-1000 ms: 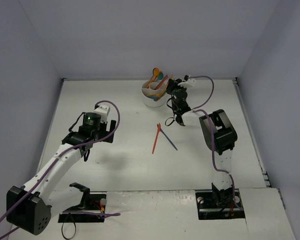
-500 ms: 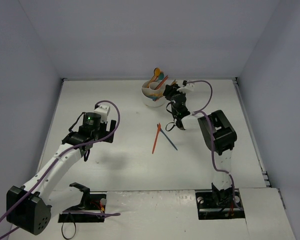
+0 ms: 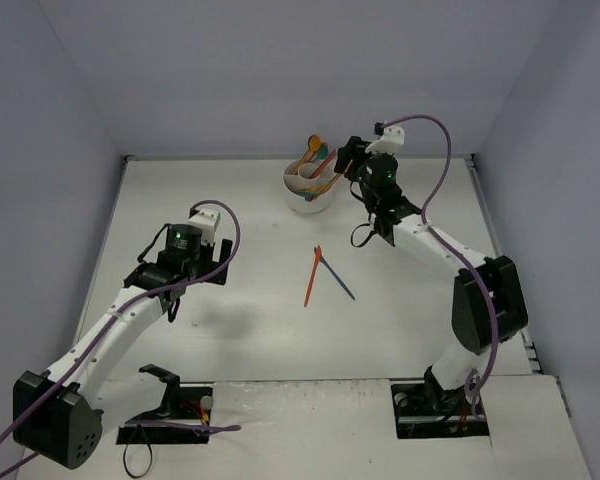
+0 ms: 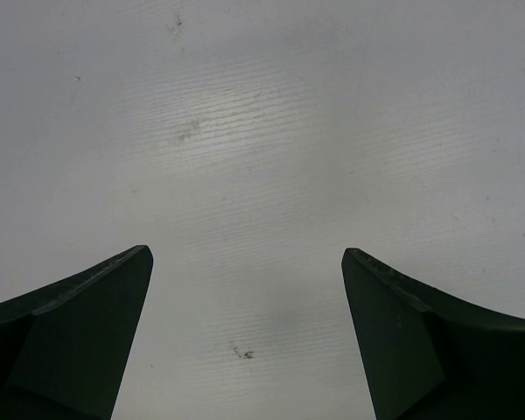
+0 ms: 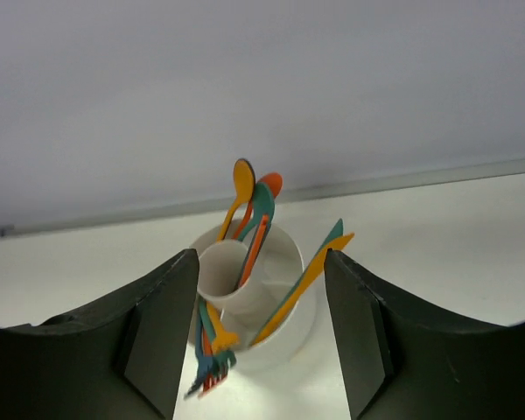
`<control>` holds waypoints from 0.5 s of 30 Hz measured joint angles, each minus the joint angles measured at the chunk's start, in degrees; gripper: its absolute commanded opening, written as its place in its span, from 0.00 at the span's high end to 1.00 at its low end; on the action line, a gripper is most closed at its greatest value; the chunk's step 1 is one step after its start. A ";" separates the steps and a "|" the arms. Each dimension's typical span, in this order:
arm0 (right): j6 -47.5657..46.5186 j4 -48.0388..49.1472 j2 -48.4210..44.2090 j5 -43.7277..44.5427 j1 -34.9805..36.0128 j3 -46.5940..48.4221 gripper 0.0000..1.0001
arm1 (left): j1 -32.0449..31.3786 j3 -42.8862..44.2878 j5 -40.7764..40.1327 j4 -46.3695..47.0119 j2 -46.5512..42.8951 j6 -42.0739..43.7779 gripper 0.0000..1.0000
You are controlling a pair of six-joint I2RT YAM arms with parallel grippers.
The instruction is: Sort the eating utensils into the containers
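Hovering just beside the white cup (image 3: 306,206) at the far middle of the table (image 3: 230,330), the right gripper (image 5: 255,255) shows its jaws parted to a middling width with nothing between them. In the right wrist view the cup stands beyond the gap, apart from both fingers. An orange spoon (image 5: 242,180), a red-orange spoon (image 5: 272,184) and a teal spoon (image 5: 262,203) stand upright together in the cup, bowls up, by its inner divider (image 5: 223,282). A long orange utensil (image 5: 303,287) leans out over the rim to the right, with a teal one (image 5: 333,232) close behind it. A bunch of forks (image 5: 213,363) in teal, orange and red shows at the cup's lower left in that view; which compartment holds them I cannot tell. Two utensils lie on the table near the cup, a red-orange one (image 3: 311,282) and a dark blue one (image 3: 338,281), meeting at their far ends and spreading apart toward the arms. The left gripper (image 4: 245,252) is well apart from all of this on the left side, its jaws spread wide and empty over bare table
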 measured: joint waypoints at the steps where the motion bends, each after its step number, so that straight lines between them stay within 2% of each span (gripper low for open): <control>1: -1.15 -4.33 -1.36 -1.27 0.00 1.60 0.43 | 0.00 0.00 0.02 -0.01 0.00 0.00 0.12; 3: -3.31 -13.12 -4.08 -3.85 0.07 4.06 0.43 | 0.00 0.00 0.20 -0.04 0.00 0.00 0.12; 8: -5.20 -33.01 -8.56 -8.37 1.42 3.16 0.43 | 0.00 0.00 0.65 -0.20 0.15 -0.02 0.12; 15: 3.46 -47.77 -9.26 -9.00 9.15 -3.51 0.43 | 0.00 0.00 0.70 -0.29 0.26 -0.08 0.12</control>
